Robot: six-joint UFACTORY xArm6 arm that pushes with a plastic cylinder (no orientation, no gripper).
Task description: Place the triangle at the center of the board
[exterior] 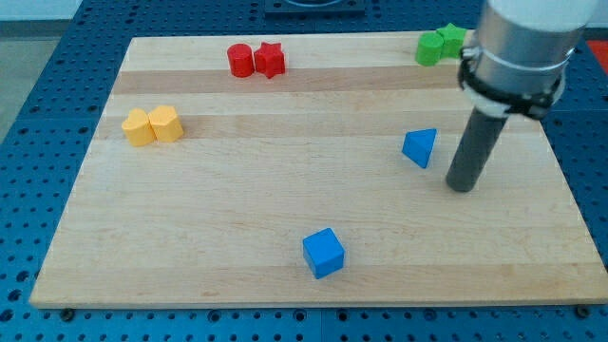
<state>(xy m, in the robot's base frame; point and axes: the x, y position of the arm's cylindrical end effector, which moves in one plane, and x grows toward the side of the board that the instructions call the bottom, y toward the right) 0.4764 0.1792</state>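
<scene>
- We find the blue triangle [420, 147] on the wooden board [285, 228], toward the view's right and slightly above mid-height, well to the right of the board's middle.
- The triangle's flat edge faces the view's top and one corner points toward the view's bottom, tilted a little to the right; we cannot make out a clear long axis (the block looks about as wide as it is tall).
- Our arm carries no claw, so nothing opens or closes; it ends in a dark rod, and my tip [461, 187] rests on the board just right of the triangle and slightly lower, a narrow gap between them.
- A blue cube [323, 253] lies near the bottom, left of the triangle.
- Two yellow blocks [152, 125] touch at the left.
- A red cylinder [240, 60] and a red star [271, 60] touch near the top.
- Two green blocks [440, 44] sit at the top right, partly behind the arm.
</scene>
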